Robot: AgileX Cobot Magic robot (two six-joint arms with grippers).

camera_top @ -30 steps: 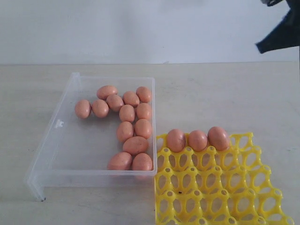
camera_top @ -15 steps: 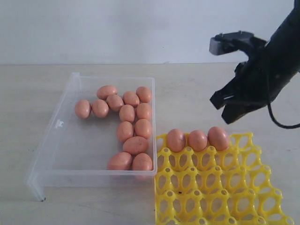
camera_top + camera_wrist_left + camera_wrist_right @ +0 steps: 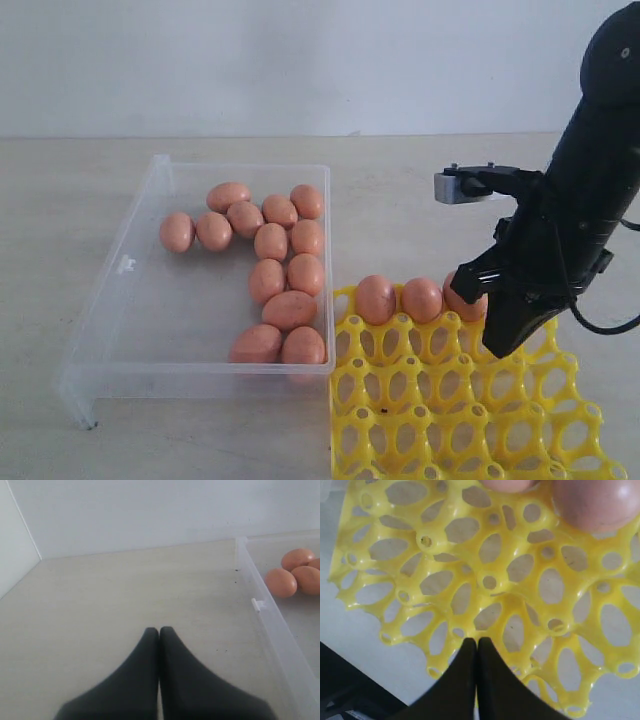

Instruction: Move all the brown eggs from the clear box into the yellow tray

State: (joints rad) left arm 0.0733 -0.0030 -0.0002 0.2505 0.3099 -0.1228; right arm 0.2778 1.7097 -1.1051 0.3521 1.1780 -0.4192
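Observation:
Several brown eggs (image 3: 270, 242) lie in the clear box (image 3: 120, 290) on the left. The yellow tray (image 3: 420, 400) sits at the front right with three eggs in its back row (image 3: 376, 298); the rightmost is partly hidden by my right arm. My right gripper (image 3: 500, 345) is shut and empty, pointing down over the tray's right side. Its wrist view shows the closed tips (image 3: 477, 641) just above the lattice (image 3: 470, 560), with an egg (image 3: 595, 505) beyond. My left gripper (image 3: 159, 630) is shut and empty over the bare table beside the box wall (image 3: 270, 625).
The pale table (image 3: 420, 190) runs back to a white wall. The box's front right corner abuts the middle of the tray's left side. A small latch tab (image 3: 127, 264) sticks out of the box's left wall. A cable loops off my right arm (image 3: 600, 320).
My right arm has swung down from the top right corner to stand over the tray's back right part. The eggs, the box and the tray have not moved.

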